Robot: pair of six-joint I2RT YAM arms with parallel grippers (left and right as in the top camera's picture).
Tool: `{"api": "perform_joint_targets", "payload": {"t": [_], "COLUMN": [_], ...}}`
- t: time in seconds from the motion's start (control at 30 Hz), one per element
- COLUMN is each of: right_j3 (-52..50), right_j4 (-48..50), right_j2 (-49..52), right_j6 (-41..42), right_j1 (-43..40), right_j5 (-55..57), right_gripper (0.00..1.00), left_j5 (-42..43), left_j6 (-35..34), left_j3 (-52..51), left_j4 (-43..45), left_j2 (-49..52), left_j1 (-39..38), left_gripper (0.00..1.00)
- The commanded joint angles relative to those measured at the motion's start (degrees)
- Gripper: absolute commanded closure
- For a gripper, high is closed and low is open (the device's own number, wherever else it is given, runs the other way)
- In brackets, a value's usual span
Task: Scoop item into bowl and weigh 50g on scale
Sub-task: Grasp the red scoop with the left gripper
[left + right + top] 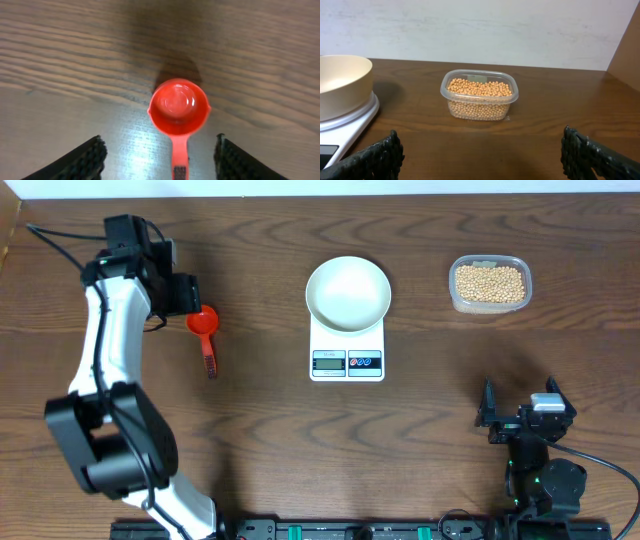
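**Left pincer (159, 145):** jaws apart, nothing gripped. Both black fingers (90, 157) hung well above the table (60, 60).
- Below, between the fingers: the handle of a red scoop (178, 107), touching neither pad, a gap on each side.
- Below and just ahead of the fingertips: the scoop's cup, mouth up and empty, flat on the wood.
- Beyond the cup: bare wood grain only.

**Right pincer (481, 135):** jaws wide apart, nothing gripped. Its fingers sat at the two lower corners of the wrist view.
- Directly below and ahead: bare table.
- Straight ahead, well apart from the fingertips: a clear tub (442, 89), lid off, filled nearly to the rim with beans (480, 88).
- Ahead and to the left, about as far as the tub: the white bowl (340, 85), upright on the scale (350, 122). In the overhead view the bowl was empty. It covered the far part of the platform and left the display and both buttons clear. The digits could not be read.
- Farthest ahead: a pale wall behind the table edge.

**Task thing:** all beans were in the tub.
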Motion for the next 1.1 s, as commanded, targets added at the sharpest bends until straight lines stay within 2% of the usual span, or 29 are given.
{"api": "perform_joint_targets", "payload": {"t": [0.0,0.17,0.4,0.6,0.7,0.93,1.03,1.07], "right_j3": [-0.2,-0.2,-0.2,-0.2,-0.2,-0.2,-0.2,-0.2], "right_j4": [-0.1,-0.1,-0.1,-0.1,-0.1,-0.1,-0.1,-0.1], "right_j2": [-0.3,-0.3,-0.3,-0.3,-0.3,-0.3,-0.3,-0.3], "right_j6": [0.0,-0.1,0.0,0.0,0.0,0.0,0.0,0.0], "right_j1": [0.3,0.3,0.3,0.3,0.3,0.3,0.3,0.3], "right_j5": [-0.5,-0.5,-0.5,-0.5,-0.5,-0.5,-0.5,-0.5], "right_gripper": [0.01,0.01,0.01,0.01,0.01,0.01,0.01,0.01], "left_j5": [-0.7,-0.7,-0.9,-0.9,-0.9,-0.9,-0.9,-0.9], "left_j6": [-2.6,-3.1,-3.2,-3.2,-3.2,-3.2,-3.2,-3.2], "left_j3": [0.9,0.9,0.9,0.9,0.9,0.8,0.8,0.8], "left_j4": [1.1,2.6,2.8,3.1,3.5,4.5,4.6,4.7], "left_j2": [3.5,7.9,12.3,14.8,15.2,16.4,16.6,16.6], "left_j1": [0.1,0.1,0.1,0.1,0.1,0.1,0.1,0.1], "left_gripper": [0.37,0.45,0.48,0.61,0.64,0.81,0.92,0.92]}}
